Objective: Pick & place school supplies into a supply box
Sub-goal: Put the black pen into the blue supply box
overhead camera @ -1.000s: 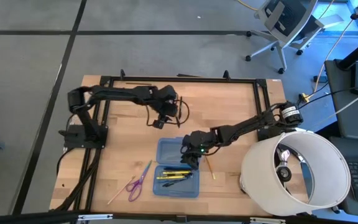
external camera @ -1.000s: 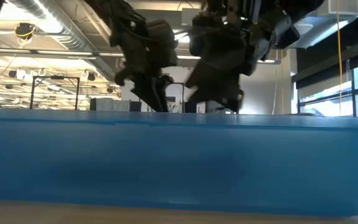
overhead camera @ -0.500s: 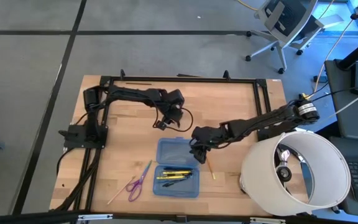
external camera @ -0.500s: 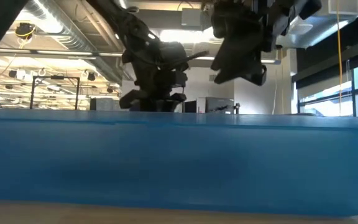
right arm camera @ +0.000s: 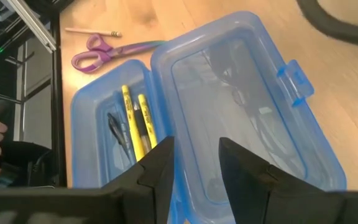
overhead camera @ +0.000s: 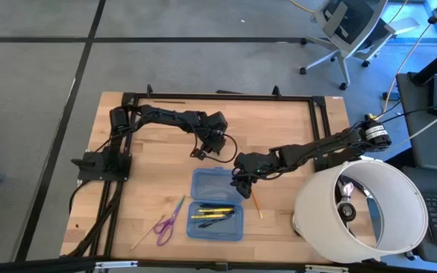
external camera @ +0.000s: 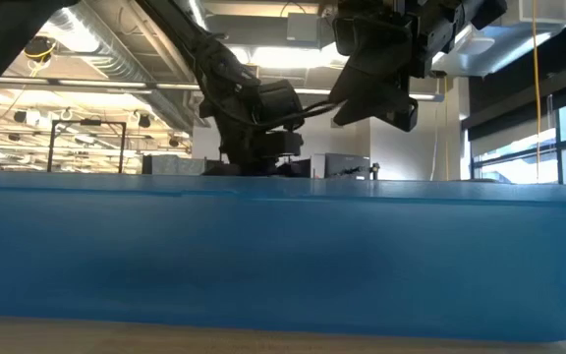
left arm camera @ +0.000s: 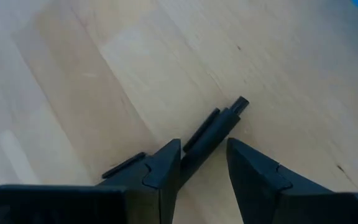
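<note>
Your left gripper (left arm camera: 202, 163) sat low over the bare table (overhead camera: 279, 125) behind the supply box (overhead camera: 216, 203), its 2 fingers apart astride a black pen (left arm camera: 213, 129). The pen's long axis ran forward out of the gap, so closing should catch it. Your right gripper (right arm camera: 194, 163), open and empty, hovered by the box's far right corner. Scissors (overhead camera: 168, 219) lay left of the box.

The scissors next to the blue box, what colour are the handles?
Purple. The scissors show best in the right wrist view, lying on the table beside the box.
</note>
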Robot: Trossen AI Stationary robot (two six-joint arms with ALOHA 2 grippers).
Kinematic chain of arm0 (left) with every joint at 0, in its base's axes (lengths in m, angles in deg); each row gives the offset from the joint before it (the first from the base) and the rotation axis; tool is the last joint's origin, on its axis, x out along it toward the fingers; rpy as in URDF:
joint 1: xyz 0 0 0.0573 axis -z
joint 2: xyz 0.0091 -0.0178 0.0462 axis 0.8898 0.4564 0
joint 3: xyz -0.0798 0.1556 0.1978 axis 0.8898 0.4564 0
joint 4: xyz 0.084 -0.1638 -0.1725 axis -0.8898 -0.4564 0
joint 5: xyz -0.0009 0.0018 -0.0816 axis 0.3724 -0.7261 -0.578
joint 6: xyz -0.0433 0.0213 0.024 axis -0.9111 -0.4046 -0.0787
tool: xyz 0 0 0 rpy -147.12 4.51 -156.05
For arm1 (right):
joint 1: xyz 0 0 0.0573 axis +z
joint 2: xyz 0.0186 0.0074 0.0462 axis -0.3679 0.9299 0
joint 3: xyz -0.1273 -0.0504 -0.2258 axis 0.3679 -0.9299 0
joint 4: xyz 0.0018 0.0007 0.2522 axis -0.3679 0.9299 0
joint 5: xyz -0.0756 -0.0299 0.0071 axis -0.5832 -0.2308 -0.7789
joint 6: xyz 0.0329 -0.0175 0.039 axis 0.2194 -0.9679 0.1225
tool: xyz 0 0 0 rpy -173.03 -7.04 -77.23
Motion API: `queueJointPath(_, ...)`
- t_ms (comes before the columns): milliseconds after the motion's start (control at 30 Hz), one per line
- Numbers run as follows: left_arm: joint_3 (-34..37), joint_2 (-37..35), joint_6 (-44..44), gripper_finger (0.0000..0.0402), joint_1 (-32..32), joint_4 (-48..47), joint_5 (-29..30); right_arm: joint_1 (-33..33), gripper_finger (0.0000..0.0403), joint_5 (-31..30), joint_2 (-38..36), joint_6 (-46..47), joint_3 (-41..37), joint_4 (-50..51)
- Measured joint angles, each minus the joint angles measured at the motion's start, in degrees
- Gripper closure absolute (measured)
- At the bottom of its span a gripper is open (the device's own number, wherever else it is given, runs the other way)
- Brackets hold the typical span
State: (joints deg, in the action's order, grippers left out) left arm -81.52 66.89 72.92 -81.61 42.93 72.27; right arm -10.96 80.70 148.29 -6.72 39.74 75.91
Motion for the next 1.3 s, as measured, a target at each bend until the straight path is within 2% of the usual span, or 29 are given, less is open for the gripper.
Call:
queueJointPath(200, -0.1, 0.7, -4.3, 0.0277, -0.1, -2.0, 0.0, 0.0, 0.0274, 0.0, 0.0, 0.0, 0.0, 0.0)
queueJointPath(467, -0.2, 0.6, -21.0, 0.0277, -0.1, -6.0, 0.9, 0.0, 0.0274, 0.0, 0.0, -1.4, 0.0, 0.2)
queueJointPath(633, -0.1, 0.6, -26.3, 0.0278, 0.3, -7.7, 2.1, 0.0, 0.0274, 0.0, 0.0, -1.6, 0.0, 0.2)
queueJointPath(767, -0.1, 0.5, -28.2, 0.0296, 1.3, -9.8, 4.5, 0.0, 0.0274, 0.0, 0.0, -1.7, 0.0, 0.2)
queueJointPath(933, -0.1, 0.4, -37.3, 0.033, 2.9, -10.5, 5.6, 0.1, 0.0274, 0.0, 0.0, -1.8, 0.0, 0.2)
queueJointPath(1133, -0.1, 0.3, -39.2, 0.0359, 4.3, -10.7, 8.2, 0.1, 0.0274, 0.0, 0.0, -4.4, 0.0, 0.4)
queueJointPath(1300, -0.1, 0.3, -38.9, 0.0358, 4.4, -10.8, 8.5, 0.1, 0.0274, 0.0, 0.0, -4.6, 0.0, 0.4)
